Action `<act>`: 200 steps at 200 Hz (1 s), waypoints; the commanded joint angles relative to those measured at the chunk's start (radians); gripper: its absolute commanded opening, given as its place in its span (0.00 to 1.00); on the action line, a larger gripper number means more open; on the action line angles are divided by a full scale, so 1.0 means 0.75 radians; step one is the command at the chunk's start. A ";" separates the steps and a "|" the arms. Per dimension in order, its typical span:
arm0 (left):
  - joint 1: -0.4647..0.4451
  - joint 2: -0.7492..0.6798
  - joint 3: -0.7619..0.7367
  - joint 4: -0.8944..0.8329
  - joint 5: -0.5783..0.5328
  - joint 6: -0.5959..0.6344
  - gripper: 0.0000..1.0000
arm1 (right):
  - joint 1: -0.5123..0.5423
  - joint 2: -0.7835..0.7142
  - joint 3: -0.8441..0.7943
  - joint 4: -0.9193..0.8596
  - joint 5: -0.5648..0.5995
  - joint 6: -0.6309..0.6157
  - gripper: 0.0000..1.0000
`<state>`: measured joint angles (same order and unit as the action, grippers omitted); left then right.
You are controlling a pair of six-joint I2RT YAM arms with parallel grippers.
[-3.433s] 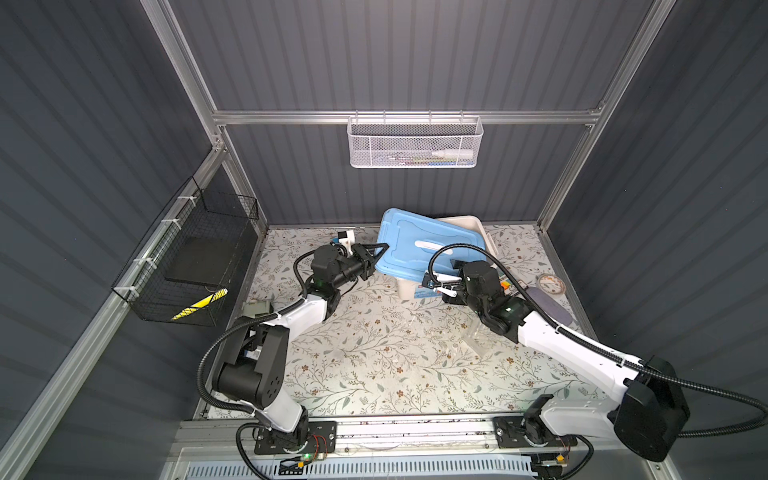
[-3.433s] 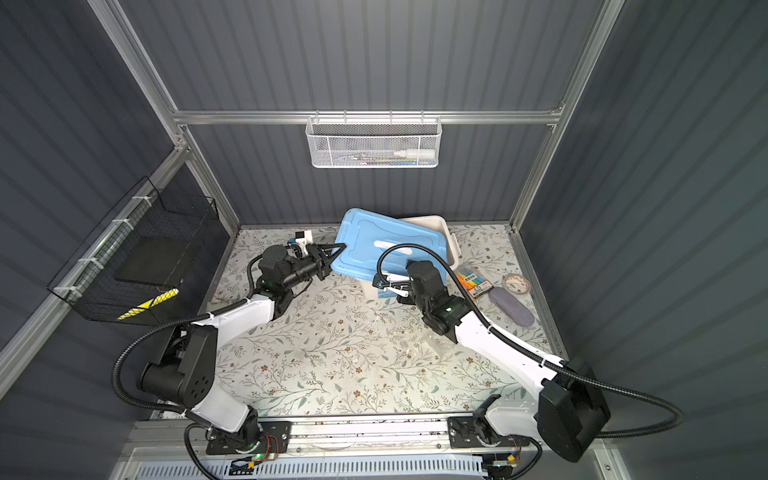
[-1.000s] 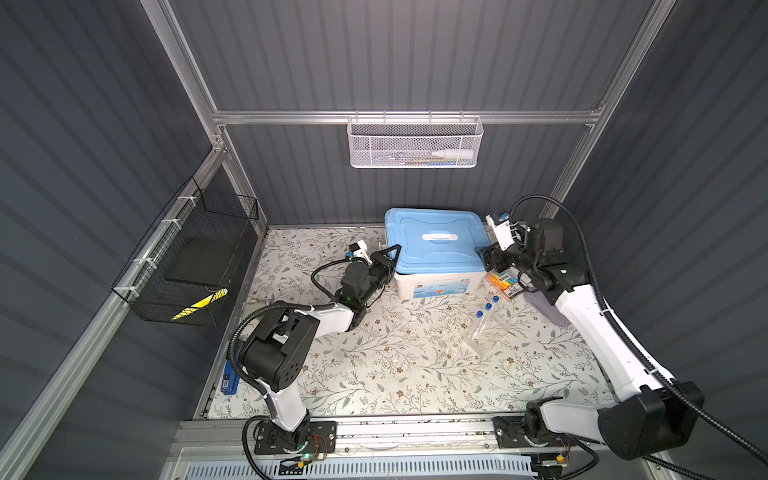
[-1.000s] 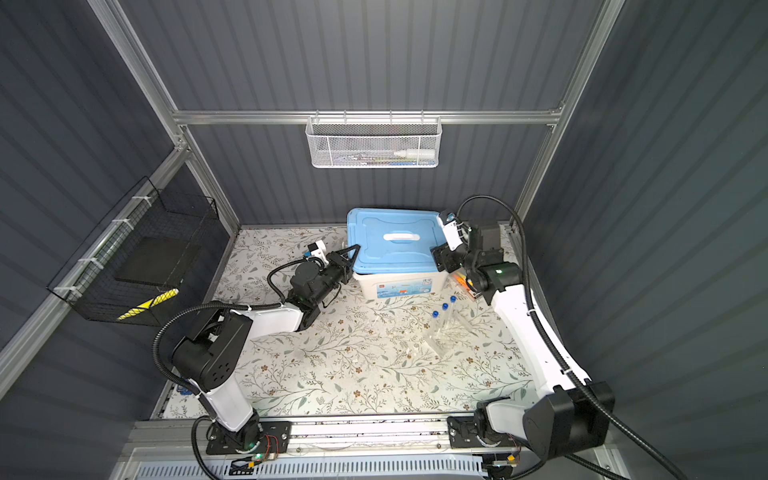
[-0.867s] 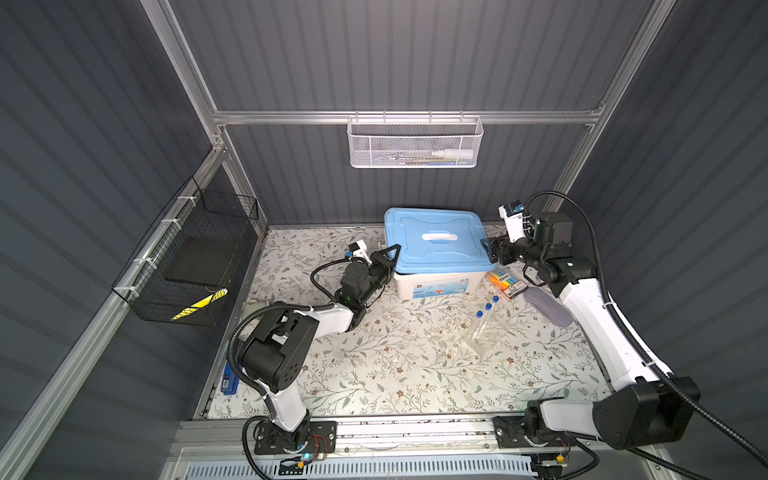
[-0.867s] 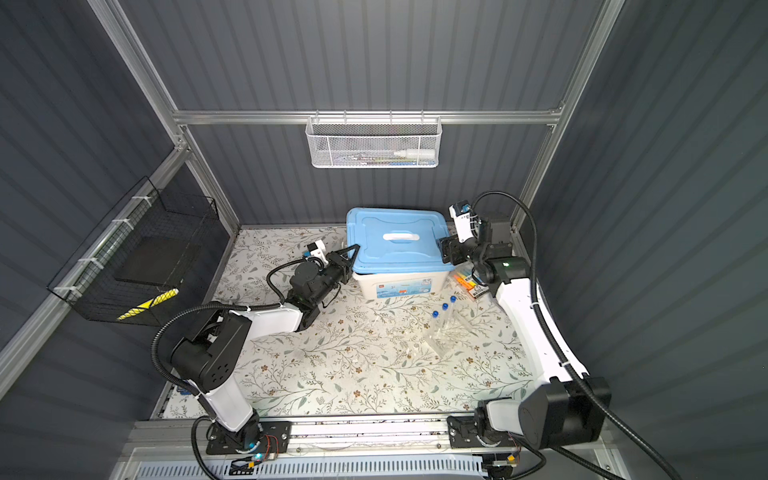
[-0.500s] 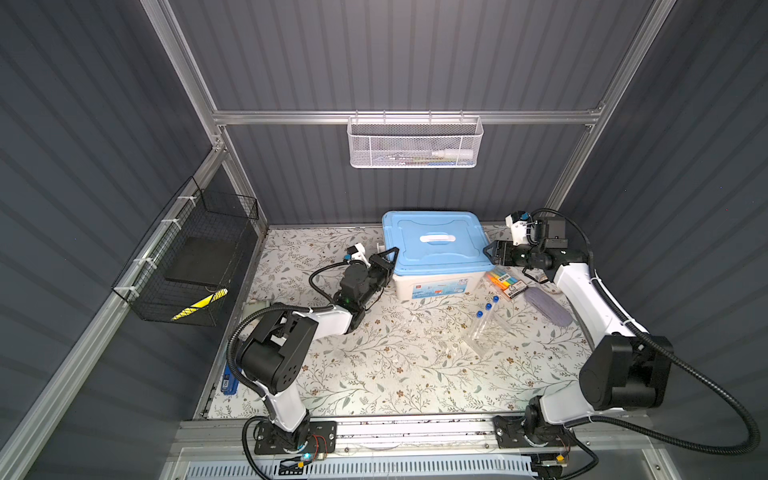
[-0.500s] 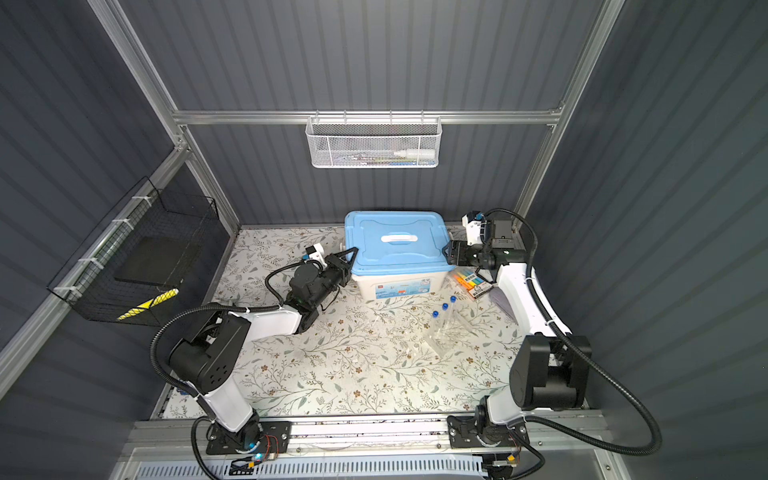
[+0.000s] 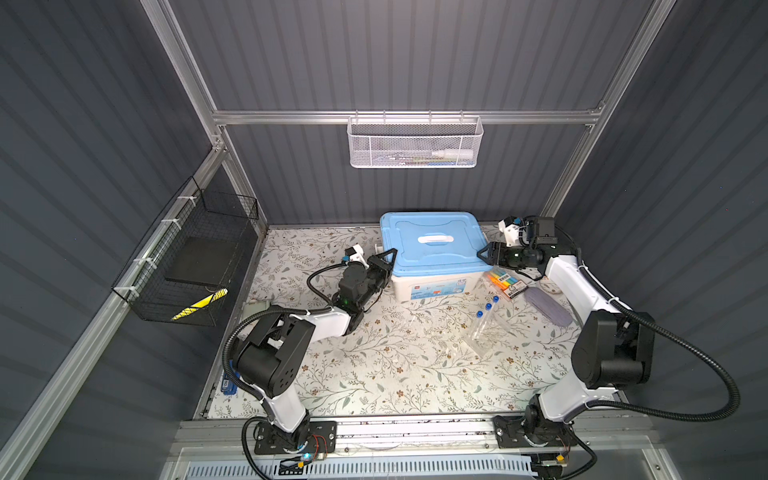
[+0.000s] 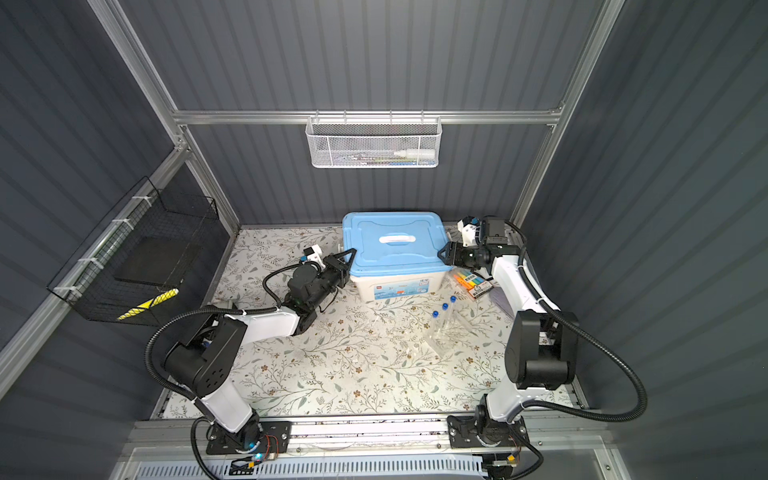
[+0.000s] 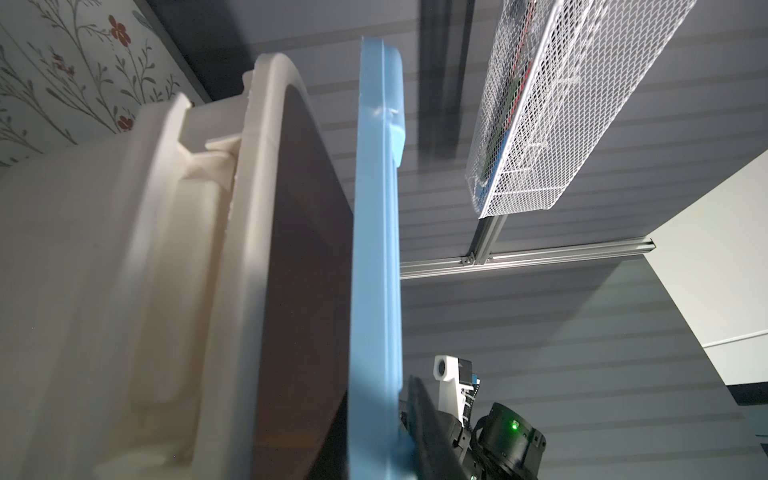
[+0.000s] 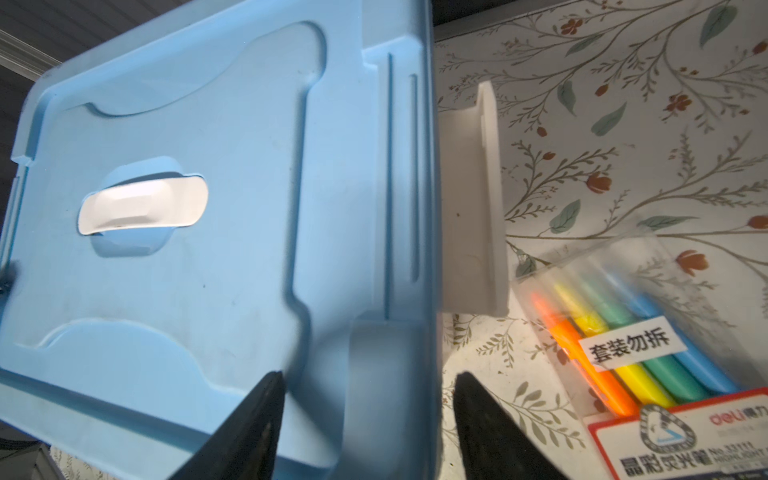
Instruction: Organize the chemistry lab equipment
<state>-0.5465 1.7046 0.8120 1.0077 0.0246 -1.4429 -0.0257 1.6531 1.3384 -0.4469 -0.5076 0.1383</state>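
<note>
Blue lid (image 9: 432, 243) now lies over bin (image 9: 436, 286); right pincer (image 9: 482, 254) straddles edge.

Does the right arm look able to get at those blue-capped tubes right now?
Probably yes: the tubes sit in the open near the right claw, with nothing between them, though that claw straddles the edge of the lid.

Floral-print table (image 9: 374, 374) fills the lower middle of both top views. At its back, centre frame, a white box (image 9: 432, 287) sits under a blue lid (image 9: 432, 243). Just right of the box, a pack of coloured markers (image 9: 506, 283) lies flat. Below that, a clear rack (image 9: 484, 340) carries three blue-capped tubes (image 9: 482, 320). Far right, a grey oval object (image 9: 547, 308). Low on the left edge, a small blue object (image 9: 229, 384).
</note>
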 commanded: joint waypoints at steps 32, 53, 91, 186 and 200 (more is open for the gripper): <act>0.008 -0.180 -0.030 -0.329 -0.102 0.148 0.46 | 0.002 0.022 0.024 -0.039 -0.036 -0.026 0.62; 0.009 -0.265 -0.042 -0.445 -0.150 0.202 0.57 | 0.012 0.031 0.030 -0.051 -0.022 -0.049 0.60; 0.011 -0.402 -0.030 -0.743 -0.228 0.282 0.69 | 0.051 0.049 0.046 -0.075 0.006 -0.098 0.60; 0.271 -0.500 0.052 -1.176 -0.024 0.469 0.85 | 0.141 -0.003 0.024 -0.087 0.003 -0.113 0.60; 0.295 -0.482 0.081 -1.181 -0.007 0.530 0.87 | 0.161 -0.008 0.024 -0.096 0.006 -0.115 0.60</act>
<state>-0.3592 1.3327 0.8085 0.2016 -0.0521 -1.1595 0.0593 1.6695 1.3563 -0.4770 -0.4969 0.0780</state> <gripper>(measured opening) 0.854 0.596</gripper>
